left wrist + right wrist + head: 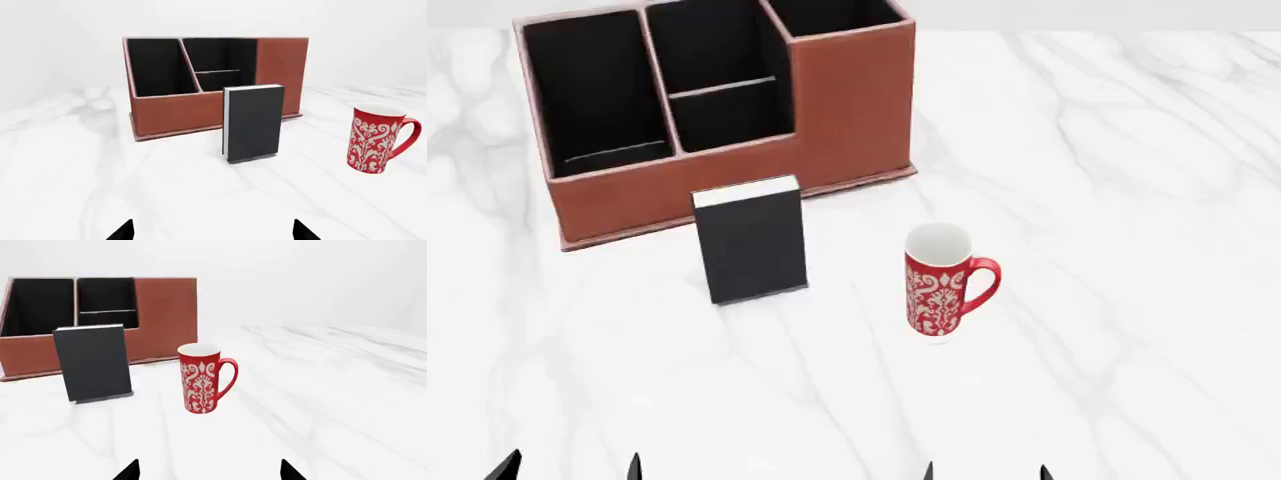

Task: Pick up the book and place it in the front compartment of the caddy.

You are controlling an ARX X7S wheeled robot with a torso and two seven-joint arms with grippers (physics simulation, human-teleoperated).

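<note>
**A:** Two grippers sit at the bottom edge of the head view, only their dark fingertips showing: the left gripper (pixel 570 468) at lower left, the right gripper (pixel 985 472) at lower centre-right. Both pairs of tips stand apart with bare marble between them, so I read both as spread and holding nothing.

**B:** And the book (pixel 754 244)?

**A:** Left of centre in the frame, standing upright on the table (pixel 1121 200), black cover toward us, well above the fingertips and untouched. It lies between the two grippers' columns, nearer the left. The mug (pixel 941 283) stands near it, to its right, apart.

**B:** How will it handle?

**A:** Stiff and light, I'd judge, but thin and tall, so a nudge could topple it. The cover looks smooth. I'd pinch across its thickness near the upper edge, or across the two side edges.

**B:** Destination?

**A:** The caddy (pixel 854 110), upper left, just behind the book. Its low front wall fronts black compartments; whether the book touches that wall I cannot tell.
</note>
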